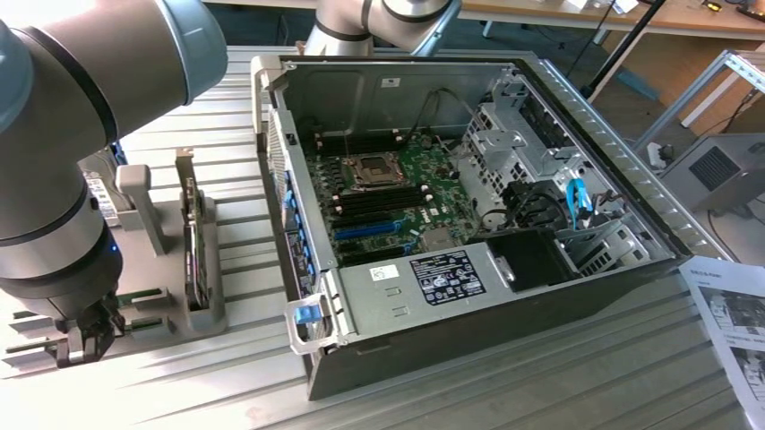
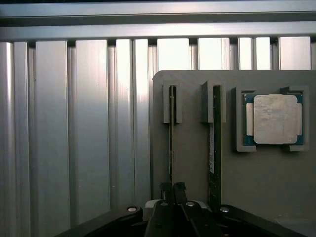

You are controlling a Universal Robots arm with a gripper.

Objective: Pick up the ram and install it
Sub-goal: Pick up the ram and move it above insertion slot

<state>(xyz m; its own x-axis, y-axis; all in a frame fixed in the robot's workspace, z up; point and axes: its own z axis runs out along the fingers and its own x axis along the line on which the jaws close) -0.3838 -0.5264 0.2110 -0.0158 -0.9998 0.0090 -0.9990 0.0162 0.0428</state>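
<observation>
Exterior view's left is taken by the arm, bent low, with the pincer (image 1: 89,345) held close to the ribbed metal surface (image 1: 538,390) at the near end of a grey holder (image 1: 206,309). Toward the middle an open computer case (image 1: 597,143) is seen lying on its side, its motherboard (image 1: 395,193) exposed. At the exterior view's right a printed sheet (image 1: 732,313) is laid on the surface. In the wrist view the ram (image 2: 171,133) is seen standing on edge in its slot of the holder, its near end clasped between the pincer's closed fingers. Its twin stick (image 2: 215,138) is slotted just beside it, between it and the processor chip (image 2: 274,118), which is seated in a square recess.
</observation>
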